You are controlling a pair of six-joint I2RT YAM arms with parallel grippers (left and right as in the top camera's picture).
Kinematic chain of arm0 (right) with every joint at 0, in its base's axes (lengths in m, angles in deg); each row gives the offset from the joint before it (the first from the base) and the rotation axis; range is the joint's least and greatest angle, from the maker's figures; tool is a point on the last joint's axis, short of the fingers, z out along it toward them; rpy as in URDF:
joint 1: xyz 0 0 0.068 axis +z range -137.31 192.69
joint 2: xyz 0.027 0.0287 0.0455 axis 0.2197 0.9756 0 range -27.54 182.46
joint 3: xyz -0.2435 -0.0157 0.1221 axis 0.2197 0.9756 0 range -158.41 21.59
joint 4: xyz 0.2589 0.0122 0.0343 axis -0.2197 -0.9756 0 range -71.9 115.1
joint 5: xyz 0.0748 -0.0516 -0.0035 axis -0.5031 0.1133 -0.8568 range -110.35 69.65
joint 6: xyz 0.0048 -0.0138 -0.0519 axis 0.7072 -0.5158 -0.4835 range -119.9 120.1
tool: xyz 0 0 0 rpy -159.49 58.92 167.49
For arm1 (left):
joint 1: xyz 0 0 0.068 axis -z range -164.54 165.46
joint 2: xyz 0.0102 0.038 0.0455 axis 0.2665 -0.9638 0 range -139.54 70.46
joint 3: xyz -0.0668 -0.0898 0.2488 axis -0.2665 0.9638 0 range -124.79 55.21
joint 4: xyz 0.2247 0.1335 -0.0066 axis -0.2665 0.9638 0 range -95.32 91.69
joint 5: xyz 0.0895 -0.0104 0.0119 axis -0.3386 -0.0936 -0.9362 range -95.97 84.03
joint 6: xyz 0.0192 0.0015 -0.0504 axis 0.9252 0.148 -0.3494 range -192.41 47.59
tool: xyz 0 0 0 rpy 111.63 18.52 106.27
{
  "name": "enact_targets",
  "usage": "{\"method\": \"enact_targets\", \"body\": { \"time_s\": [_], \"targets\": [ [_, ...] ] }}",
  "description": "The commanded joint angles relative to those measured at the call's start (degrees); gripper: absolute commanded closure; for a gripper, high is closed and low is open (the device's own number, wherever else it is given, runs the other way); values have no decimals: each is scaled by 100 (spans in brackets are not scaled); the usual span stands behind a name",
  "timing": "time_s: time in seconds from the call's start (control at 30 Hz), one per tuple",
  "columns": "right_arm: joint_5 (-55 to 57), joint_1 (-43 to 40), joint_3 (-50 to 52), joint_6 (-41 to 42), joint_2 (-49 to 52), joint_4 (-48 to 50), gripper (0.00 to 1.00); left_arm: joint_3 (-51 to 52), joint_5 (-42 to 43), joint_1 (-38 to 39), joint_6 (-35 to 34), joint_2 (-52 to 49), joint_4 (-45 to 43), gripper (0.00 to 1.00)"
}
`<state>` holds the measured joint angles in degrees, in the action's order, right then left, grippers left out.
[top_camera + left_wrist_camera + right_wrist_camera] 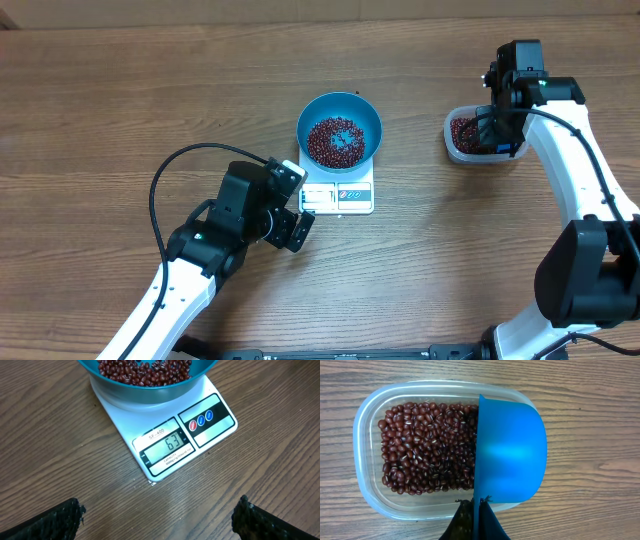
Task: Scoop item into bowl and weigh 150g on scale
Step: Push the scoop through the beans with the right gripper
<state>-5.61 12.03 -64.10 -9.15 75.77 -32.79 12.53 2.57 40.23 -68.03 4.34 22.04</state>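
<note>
Overhead top-down, far; left wrist close on scale (165, 442); right wrist seemingly above tub (366, 460).

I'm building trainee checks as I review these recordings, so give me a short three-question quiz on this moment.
1. True or false: the round bright blue bowl sits on the small white square digital scale.
2. What does the right gripper hold? A) a small blue plastic scoop B) a metal spoon C) a lid
3. What number does the scale's display show?
Key: 1 true; 2 A; 3 63.
</note>
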Motion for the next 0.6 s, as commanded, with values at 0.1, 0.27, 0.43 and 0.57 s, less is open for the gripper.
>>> {"method": "enact_targets", "body": {
  "time_s": [0.1,0.27,0.43,0.57],
  "targets": [
    [90,-11,24,20,-20,42,96,17,-13,28,-98,22,-20,1],
    [87,-11,24,20,-20,17,96,17,-13,28,-98,22,-22,0],
    [87,-11,24,20,-20,-22,96,17,-13,28,-98,22,-22,0],
    [87,-11,24,20,-20,-24,96,17,-13,28,-101,22,-20,0]
  ]
}}
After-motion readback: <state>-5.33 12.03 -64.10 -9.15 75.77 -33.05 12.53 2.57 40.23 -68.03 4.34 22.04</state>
